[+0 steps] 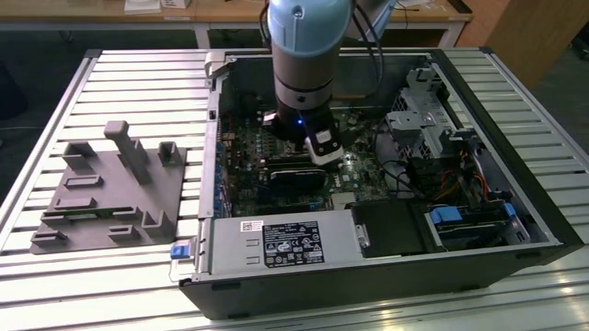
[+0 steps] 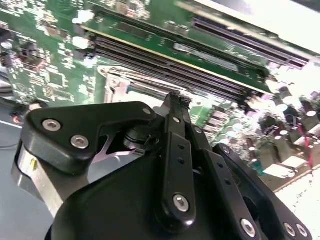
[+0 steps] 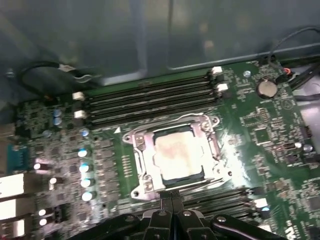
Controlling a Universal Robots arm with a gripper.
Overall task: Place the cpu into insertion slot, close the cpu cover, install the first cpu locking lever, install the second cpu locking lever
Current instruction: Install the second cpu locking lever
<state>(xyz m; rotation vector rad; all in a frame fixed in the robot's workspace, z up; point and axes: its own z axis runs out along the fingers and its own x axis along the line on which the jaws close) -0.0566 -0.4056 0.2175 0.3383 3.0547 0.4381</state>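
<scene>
Arm: the arm [image 1: 302, 62] is reaching down from above into the open computer case [image 1: 387, 269] in the exterior view; the case is lying on its side on a slatted metal table [image 1: 55, 276]

Gripper: in the first wrist view the gripper [image 3: 171, 197] is hanging just at the near edge of the socket; its two black fingers [image 3: 166, 200] are lying pressed together with nothing between them; in the second wrist view the gripper [image 2: 177, 100] is showing the same thin, closed tip over the green board [image 2: 45, 65]

Chip: in the first wrist view the cpu [image 3: 177, 157] is sitting flat in the insertion slot [image 3: 175, 179]; its pale metal top is showing through the square window

Cover: the cpu cover [image 3: 145, 162] is lying down flat around the chip, framing it on all sides; whether it is locked I cannot tell

Memory slots: long black slots [image 3: 150, 97] are running along the far side of the socket in the first wrist view; more are lying beside the gripper tip, partly hidden by it

Other things: a round coin battery [image 3: 266, 88] is sitting on the board well apart from the socket; a grey moulded fixture [image 1: 110, 193] is standing on the table towards the exterior view's left of the case; a blue clip [image 1: 181, 251] is lying just beside the case's corner
</scene>
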